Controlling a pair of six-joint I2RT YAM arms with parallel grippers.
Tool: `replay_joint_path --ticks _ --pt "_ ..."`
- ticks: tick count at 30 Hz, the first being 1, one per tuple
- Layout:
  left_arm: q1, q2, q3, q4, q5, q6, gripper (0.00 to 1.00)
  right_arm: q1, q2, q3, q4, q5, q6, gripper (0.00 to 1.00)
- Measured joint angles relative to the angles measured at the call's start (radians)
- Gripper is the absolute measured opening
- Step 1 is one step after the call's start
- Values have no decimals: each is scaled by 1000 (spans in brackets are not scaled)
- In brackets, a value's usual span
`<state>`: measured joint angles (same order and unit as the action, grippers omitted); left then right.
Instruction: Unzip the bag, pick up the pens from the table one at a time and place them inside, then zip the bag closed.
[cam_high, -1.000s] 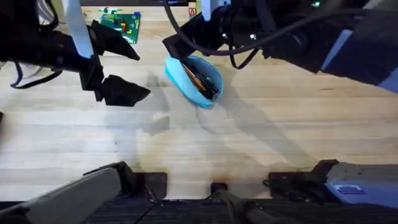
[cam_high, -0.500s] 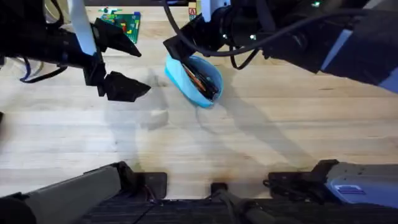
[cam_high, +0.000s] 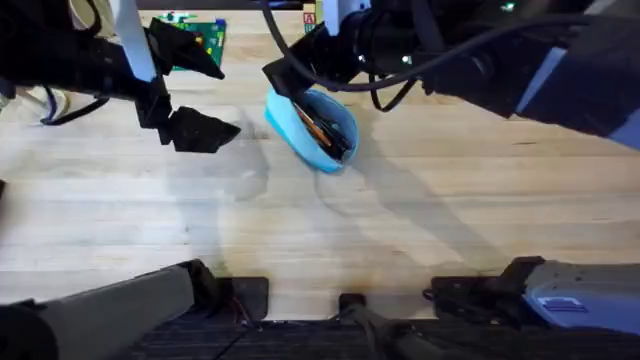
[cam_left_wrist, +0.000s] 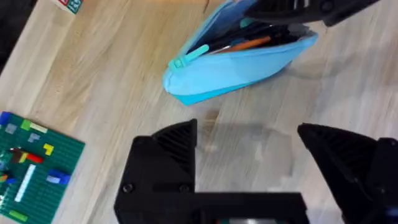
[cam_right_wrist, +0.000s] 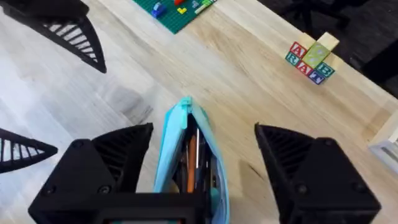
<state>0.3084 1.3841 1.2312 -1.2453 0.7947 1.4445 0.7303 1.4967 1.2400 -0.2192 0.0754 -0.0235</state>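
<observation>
The light-blue bag (cam_high: 312, 128) lies unzipped on the table (cam_high: 400, 220), with an orange pen (cam_left_wrist: 256, 43) and dark pens (cam_right_wrist: 200, 163) inside its mouth. Its zipper pull (cam_left_wrist: 190, 55) sticks out at one end. My right gripper (cam_right_wrist: 202, 158) is open and hovers over the bag's far end, one finger on each side of the bag (cam_right_wrist: 180, 143). In the overhead view the right gripper (cam_high: 298, 82) is at the bag's upper left. My left gripper (cam_high: 196, 90) is open and holds nothing, a short way left of the bag (cam_left_wrist: 236, 62).
A green brick baseplate (cam_high: 200, 35) with small bricks lies at the far edge behind the left gripper. Lettered wooden blocks (cam_right_wrist: 311, 56) stand further back. Bare wood stretches in front of the bag and to its right.
The left gripper has drifted slightly toward the table's far edge, still open. The right gripper and the bag have not moved.
</observation>
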Motion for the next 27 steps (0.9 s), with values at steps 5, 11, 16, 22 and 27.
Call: replay_joint_path --ticks 5,11,16,22,27 --pt "2 65 0 12 2 16 991 0 0 0 0 0 -10 998" --pt "23 153 19 8 2 43 991 0 0 0 0 0 -86 997" --pt "31 241 109 -41 2 84 991 0 0 0 0 0 -172 998" --pt "32 350 242 -138 2 198 992 0 0 0 0 0 -277 998" --pt "44 442 347 -191 2 266 992 0 0 0 0 -9 -316 998"
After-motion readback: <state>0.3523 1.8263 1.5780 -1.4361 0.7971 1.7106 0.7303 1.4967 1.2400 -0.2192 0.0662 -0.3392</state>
